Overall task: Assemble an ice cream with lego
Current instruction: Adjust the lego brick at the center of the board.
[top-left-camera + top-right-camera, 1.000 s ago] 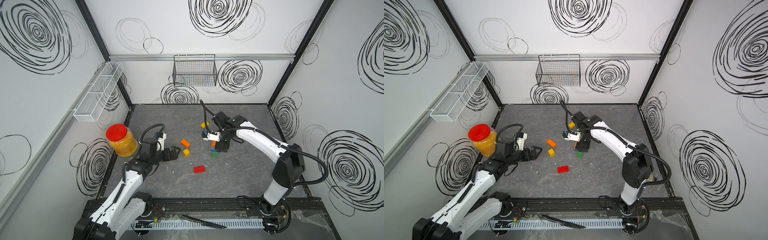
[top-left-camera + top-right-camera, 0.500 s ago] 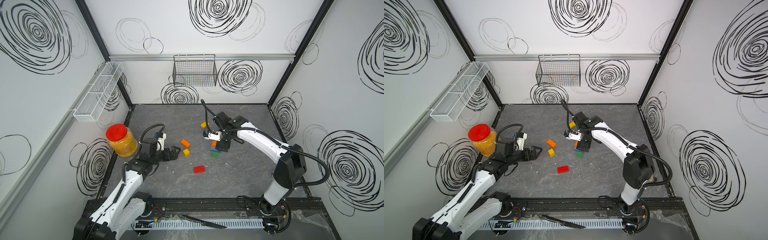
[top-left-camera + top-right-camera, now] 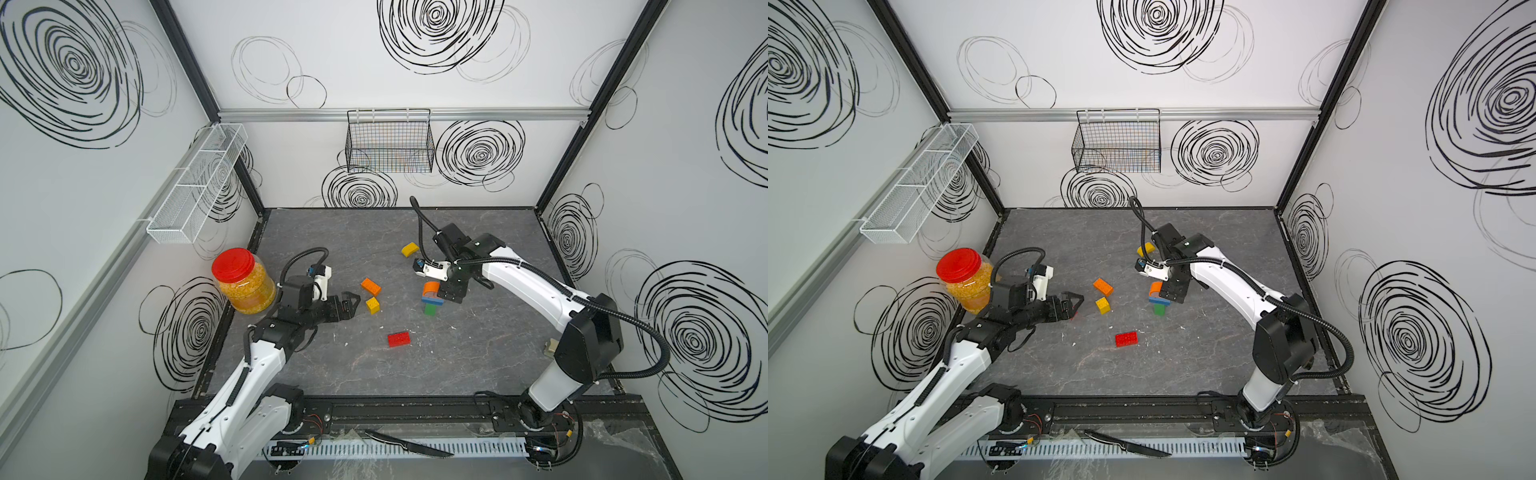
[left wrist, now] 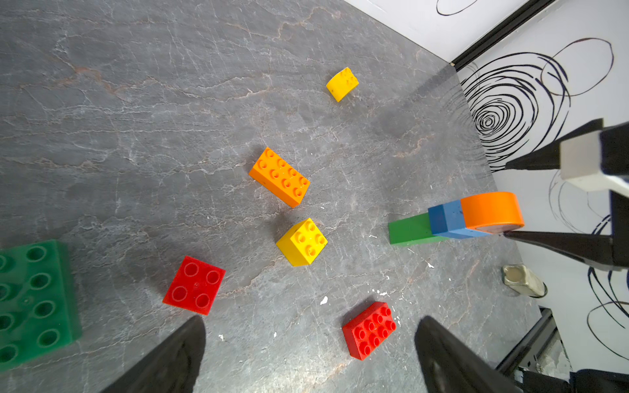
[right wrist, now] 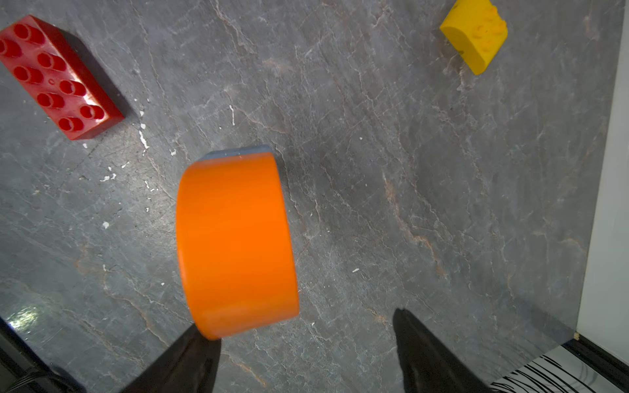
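Three stacked bricks [image 4: 452, 221], six loose bricks [image 4: 279, 177], one jar [image 3: 243, 280] visible.

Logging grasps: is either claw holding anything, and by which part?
Nothing is held. The right claw stands open at the orange rounded brick, one finger clear of it; the left claw is open and empty.

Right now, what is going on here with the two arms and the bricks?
The right gripper stands open over a small tower: green brick at the bottom, blue brick on it, orange rounded brick on top. The left gripper hangs open and empty near a loose yellow brick. A red brick and a yellow rounded brick lie apart.
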`<state>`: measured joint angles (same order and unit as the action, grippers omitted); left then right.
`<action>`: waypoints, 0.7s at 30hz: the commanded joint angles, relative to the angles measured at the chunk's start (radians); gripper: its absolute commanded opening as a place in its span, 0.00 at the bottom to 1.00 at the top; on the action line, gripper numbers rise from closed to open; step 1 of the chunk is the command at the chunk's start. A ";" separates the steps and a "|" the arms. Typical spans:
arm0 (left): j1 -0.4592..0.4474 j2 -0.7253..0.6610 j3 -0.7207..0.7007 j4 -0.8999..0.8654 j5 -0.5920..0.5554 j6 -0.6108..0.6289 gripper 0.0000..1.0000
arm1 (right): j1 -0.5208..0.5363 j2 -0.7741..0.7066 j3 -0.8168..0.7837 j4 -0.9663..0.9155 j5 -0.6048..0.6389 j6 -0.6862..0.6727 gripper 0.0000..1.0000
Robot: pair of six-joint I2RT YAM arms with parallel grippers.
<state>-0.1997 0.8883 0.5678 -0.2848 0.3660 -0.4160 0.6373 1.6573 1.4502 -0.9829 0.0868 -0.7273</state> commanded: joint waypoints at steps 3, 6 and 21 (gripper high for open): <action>0.010 -0.009 -0.008 0.036 0.007 -0.005 0.99 | -0.010 -0.025 -0.014 0.018 0.025 0.008 0.83; 0.009 -0.011 -0.006 0.037 0.006 -0.006 0.99 | -0.015 -0.028 -0.017 0.025 0.038 0.012 0.83; 0.014 -0.008 -0.006 0.043 0.010 -0.006 0.99 | 0.052 -0.252 -0.064 0.063 -0.105 0.302 1.00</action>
<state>-0.1997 0.8883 0.5671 -0.2821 0.3660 -0.4160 0.6670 1.4784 1.4094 -0.9611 0.0357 -0.5430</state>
